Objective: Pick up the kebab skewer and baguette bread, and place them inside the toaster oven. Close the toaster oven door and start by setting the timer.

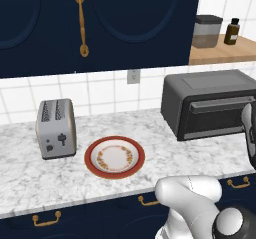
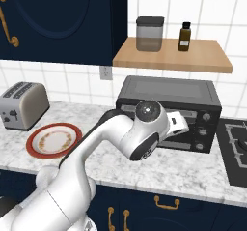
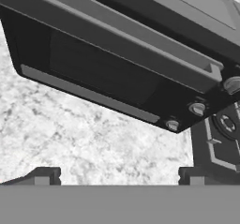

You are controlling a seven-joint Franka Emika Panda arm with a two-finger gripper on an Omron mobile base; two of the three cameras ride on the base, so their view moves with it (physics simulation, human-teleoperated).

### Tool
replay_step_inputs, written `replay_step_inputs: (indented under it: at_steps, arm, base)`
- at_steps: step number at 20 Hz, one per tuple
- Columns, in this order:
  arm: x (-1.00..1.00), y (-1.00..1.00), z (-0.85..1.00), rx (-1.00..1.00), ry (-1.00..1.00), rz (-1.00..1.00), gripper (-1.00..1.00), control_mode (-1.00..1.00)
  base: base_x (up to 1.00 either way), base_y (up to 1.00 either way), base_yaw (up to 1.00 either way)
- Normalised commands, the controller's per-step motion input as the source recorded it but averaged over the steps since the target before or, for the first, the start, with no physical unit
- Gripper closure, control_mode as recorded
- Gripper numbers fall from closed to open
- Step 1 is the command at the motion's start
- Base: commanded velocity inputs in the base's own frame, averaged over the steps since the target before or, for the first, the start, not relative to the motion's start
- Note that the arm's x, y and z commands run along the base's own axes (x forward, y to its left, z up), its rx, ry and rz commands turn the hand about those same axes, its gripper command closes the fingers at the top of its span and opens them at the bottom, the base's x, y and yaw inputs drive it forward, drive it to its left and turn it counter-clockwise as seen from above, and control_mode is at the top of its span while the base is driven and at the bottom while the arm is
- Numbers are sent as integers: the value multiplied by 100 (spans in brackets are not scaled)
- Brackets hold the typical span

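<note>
The toaster oven (image 2: 169,113) is seen on the marble counter (image 1: 165,153) against the tiled wall, below a wooden shelf (image 2: 173,56). Its door (image 3: 101,68) is shut, the grey bar handle (image 3: 117,33) running along the top edge, and three knobs are lined up on its right side. The gripper (image 3: 119,176) is held just in front of that glass front, jaws spread wide, nothing caught between them. To the left, a red-rimmed plate (image 1: 114,156) is set beside a silver toaster (image 1: 56,128). A stovetop (image 2: 236,150) is found right of the oven.
</note>
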Motion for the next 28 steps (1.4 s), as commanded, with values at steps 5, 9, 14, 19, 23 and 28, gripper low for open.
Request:
replay_step_inputs:
  at_steps: [5, 9, 14, 19, 23, 28]
  arm:
    - [-1, -45, -1, -12, 0, 9, -100, -100]
    - [-1, -36, -5, -11, 0, 8, -100, -100]
    - [0, -26, -7, -7, 0, 1, -100, -100]
    - [0, -11, -5, -5, 0, 0, -100, -100]
    - [5, -36, -6, -1, 0, 0, -100, -100]
    - [21, -37, -21, -3, -7, 3, -100, -100]
  base:
    - [0, 0, 0]
    - [0, 0, 0]
    - [0, 0, 0]
    - [0, 0, 0]
    - [0, 0, 0]
    - [0, 0, 0]
